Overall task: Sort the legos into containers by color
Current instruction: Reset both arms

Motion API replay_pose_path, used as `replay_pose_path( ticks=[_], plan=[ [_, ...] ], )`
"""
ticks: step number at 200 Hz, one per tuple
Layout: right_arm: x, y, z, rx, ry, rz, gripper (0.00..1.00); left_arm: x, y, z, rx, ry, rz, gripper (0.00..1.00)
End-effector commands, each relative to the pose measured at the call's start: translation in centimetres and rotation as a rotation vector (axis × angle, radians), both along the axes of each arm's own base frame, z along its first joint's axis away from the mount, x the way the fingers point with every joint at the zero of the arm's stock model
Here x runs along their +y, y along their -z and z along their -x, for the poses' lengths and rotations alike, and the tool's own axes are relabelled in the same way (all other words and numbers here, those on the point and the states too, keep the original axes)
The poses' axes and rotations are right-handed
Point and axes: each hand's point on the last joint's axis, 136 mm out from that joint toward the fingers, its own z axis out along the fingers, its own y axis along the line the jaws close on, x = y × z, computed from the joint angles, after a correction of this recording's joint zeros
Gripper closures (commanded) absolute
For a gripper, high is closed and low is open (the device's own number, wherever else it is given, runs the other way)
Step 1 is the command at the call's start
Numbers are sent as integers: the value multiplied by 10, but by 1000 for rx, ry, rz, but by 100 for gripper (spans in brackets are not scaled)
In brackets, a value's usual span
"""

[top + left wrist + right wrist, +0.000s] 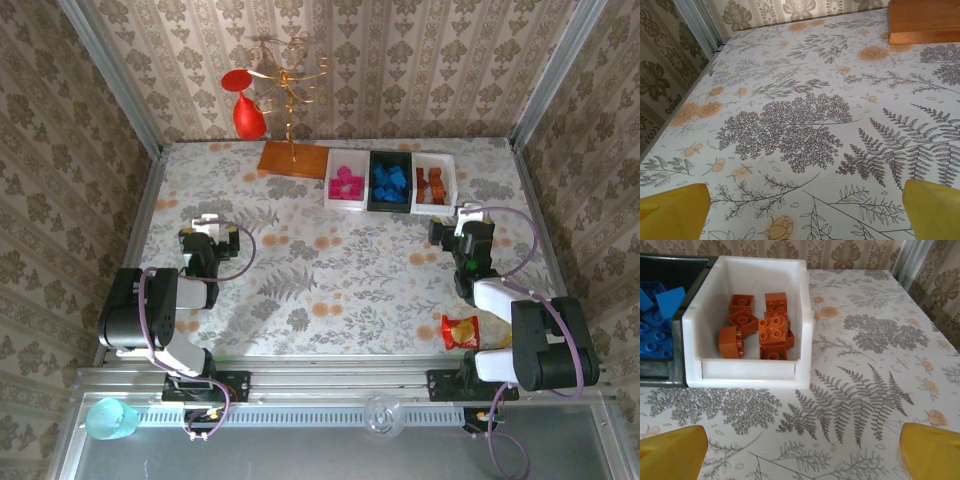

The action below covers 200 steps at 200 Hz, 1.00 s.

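My left jaws and my right jaws both stand wide apart and hold nothing, with yellow fingertips (673,214) at the bottom corners of each wrist view. Straight ahead of my right jaws, near them, sits a white tray (747,371). It is glossy and box-shaped with a low front lip, and it holds orange-brown bricks (759,329), studded and loosely heaped. Hard against its left side is a black tray (662,374) of blue bricks (655,315). Left of that, seen from above, is a second white tray (345,206) of pink bricks (347,182). The three form a row along the far edge of the desk (330,280). Further left rests the flat wooden base (293,160) of a thin gold stand (291,120) hung with red shapes (248,112), and its corner shows ahead and to the right of my left jaws. Behind my right jaws, near the desk's front edge, lies a red-yellow snack packet (461,331). Flat flower-printed cloth stretches open ahead of my left jaws, as far as the patterned wall and metal post on the left.
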Motion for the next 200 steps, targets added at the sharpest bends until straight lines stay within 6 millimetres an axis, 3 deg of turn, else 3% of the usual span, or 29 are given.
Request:
replay_pose_path(
  ticks=[1, 22, 41, 95, 127, 146, 163, 200],
  plan=[
    [-5, 0, -3, 22, -2, -4, 0, 4, -12, -7, -40, -12, -14, 0],
    [-20, 1, -5, 24, 44, -45, 0, 4, -11, -7, -37, -12, -14, 0],
    [-21, 4, -9, 51, 43, -55, 0, 4, -11, -7, -38, -12, -12, 0],
    [-7, -6, 6, -41, -34, -65, 0, 4, -11, -7, -37, -12, -14, 0],
    [8, -9, 0, -113, -86, -164, 0, 4, -11, -7, -38, -11, -13, 0],
    [11, -5, -6, -116, -89, -134, 0, 4, -11, -7, -39, -12, -13, 0],
    [17, 24, -14, -72, -110, -124, 0, 4, -11, -7, -37, -11, -13, 0],
    [26, 24, -21, -21, -105, -55, 0, 4, -11, -7, -36, -11, -13, 0]
  ],
)
